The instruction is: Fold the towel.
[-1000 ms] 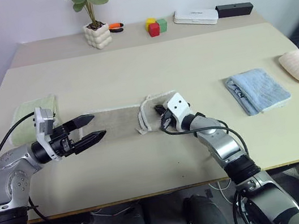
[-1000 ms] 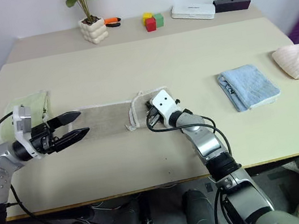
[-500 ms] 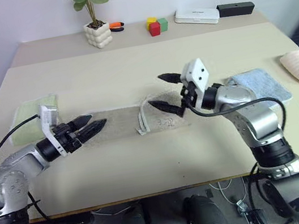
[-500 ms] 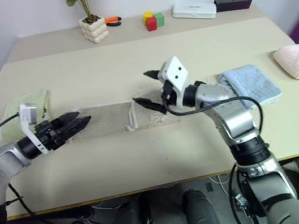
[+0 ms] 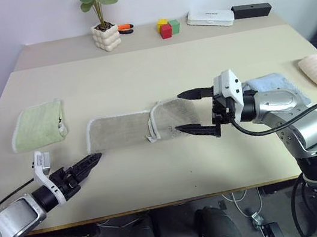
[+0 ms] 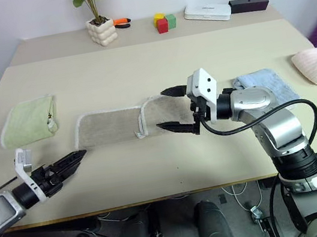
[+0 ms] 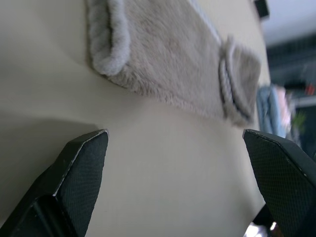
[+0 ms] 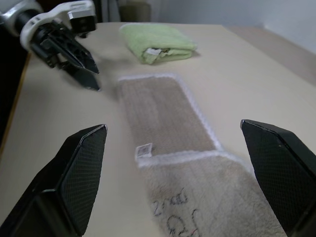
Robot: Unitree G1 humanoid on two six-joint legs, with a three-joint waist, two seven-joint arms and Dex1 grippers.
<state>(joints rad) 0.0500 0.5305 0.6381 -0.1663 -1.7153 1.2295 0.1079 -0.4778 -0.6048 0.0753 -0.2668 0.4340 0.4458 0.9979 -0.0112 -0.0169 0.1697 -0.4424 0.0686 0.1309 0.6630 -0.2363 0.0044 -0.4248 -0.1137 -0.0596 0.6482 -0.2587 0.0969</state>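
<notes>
Beige terry towel (image 5: 142,128) flat mid-table, right end folded over. Soft, limp, light; best pinched at white-stitched left corners. Left gripper (image 5: 90,161) spread, empty; right gripper (image 5: 194,112) spread, empty above fold.

Towel lying in a strip, right end folded over

The towel (image 5: 139,129) is beige-tan terry with white stitched edging, spread flat as a long narrow strip across the middle of the table, running left to right. Its right end is folded back over itself, making a doubled flap with a raised white edge. A small white tag shows at the flap's near corner, and dark handwritten marks sit on the flap
</notes>
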